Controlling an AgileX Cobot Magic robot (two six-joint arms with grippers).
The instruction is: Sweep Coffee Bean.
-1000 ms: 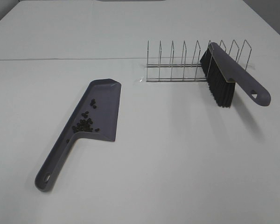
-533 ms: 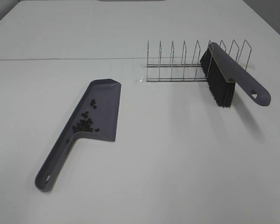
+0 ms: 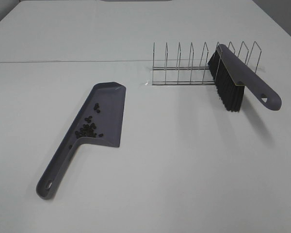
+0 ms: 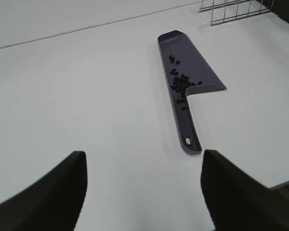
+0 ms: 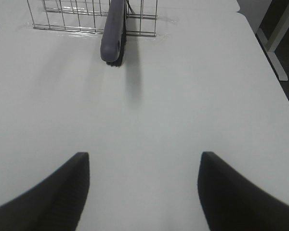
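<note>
1. The white surface (image 3: 184,170) carried a grey dustpan (image 3: 104,114), a wire rack (image 3: 199,65) and a brush (image 3: 233,80).
2. In the high view the dustpan lay flat left of centre, its handle running toward 7 o'clock and its open lip toward 3 o'clock.
3. The coffee beans (image 3: 88,127) sat inside the dustpan, most of them clustered against its rear wall where the handle joins, with a few strays further up the pan toward 12 o'clock. In that view none showed on the bare surface.
4. The rack stood at about 2 o'clock from the dustpan, well apart from it.
5. The brush rested in the rack's right end, tilted, black bristles pointing down toward the surface and its grey handle projecting toward 4 o'clock.
6. The left claw (image 4: 142,190) was open and gripping nothing; its two dark fingers (image 4: 53,187) stood wide apart over bare surface, the dustpan lying ahead of them with no contact.
7. The right claw (image 5: 142,190) was likewise open and gripping nothing, its fingers (image 5: 236,187) apart over bare surface, the brush handle and rack ahead and well clear.
8. Neither arm appeared in the high view.
</note>
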